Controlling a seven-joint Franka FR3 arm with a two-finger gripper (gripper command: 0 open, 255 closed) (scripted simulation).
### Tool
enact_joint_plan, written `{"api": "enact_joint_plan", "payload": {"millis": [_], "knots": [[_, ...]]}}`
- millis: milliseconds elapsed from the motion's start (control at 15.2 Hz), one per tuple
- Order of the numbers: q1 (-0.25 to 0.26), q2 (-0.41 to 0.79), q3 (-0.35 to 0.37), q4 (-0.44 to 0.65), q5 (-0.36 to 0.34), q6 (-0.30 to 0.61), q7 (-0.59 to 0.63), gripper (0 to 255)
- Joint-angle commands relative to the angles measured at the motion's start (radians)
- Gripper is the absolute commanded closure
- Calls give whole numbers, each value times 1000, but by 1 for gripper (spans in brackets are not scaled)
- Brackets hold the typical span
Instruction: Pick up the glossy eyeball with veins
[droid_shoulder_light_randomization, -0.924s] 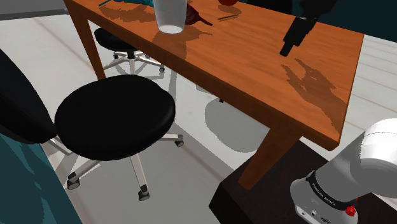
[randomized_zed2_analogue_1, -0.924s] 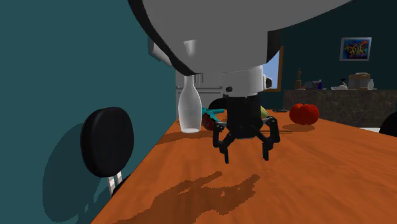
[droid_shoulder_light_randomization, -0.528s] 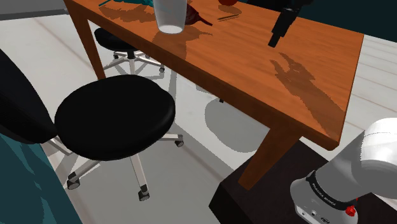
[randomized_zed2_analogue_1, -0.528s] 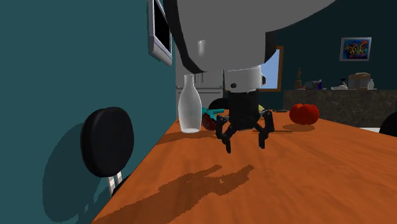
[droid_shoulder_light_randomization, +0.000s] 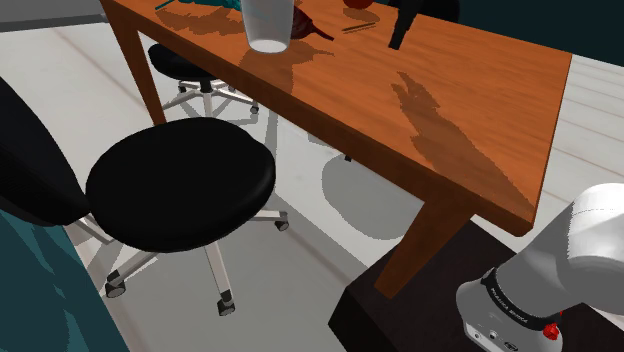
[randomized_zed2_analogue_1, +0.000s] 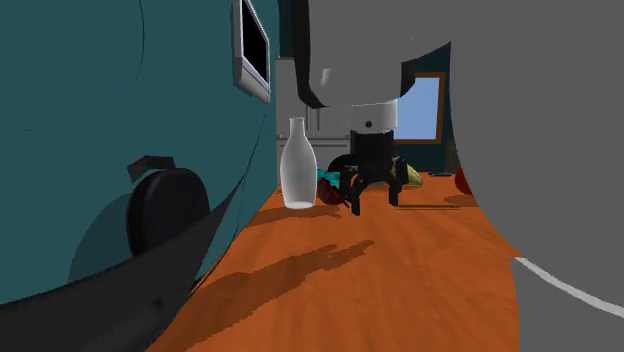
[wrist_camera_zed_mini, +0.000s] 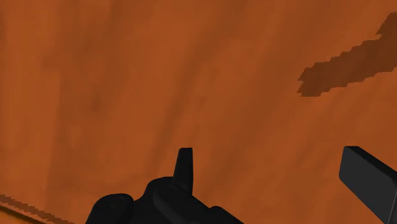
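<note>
Just above the wooden table (randomized_zed2_analogue_1: 400, 285), gripper (randomized_zed2_analogue_1: 373, 204) with fingers wide apart, empty; white bottle (randomized_zed2_analogue_1: 297, 170) at its nine o'clock.

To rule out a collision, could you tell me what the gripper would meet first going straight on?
The gripper would probably meet the bare table; the wrist view shows nothing between its open fingers and the wood.

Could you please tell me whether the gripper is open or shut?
Open: the gripper shows two black fingers well apart above the table, clasping nothing.
</note>
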Motion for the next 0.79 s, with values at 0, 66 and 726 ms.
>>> {"api": "enact_joint_plan", "payload": {"millis": [0,66,726], "knots": [[16,87,-3,98,8,-3,-67,0],[23,124,-4,141,13,-7,-99,0],[72,508,34,670,56,-126,-387,0]]}}
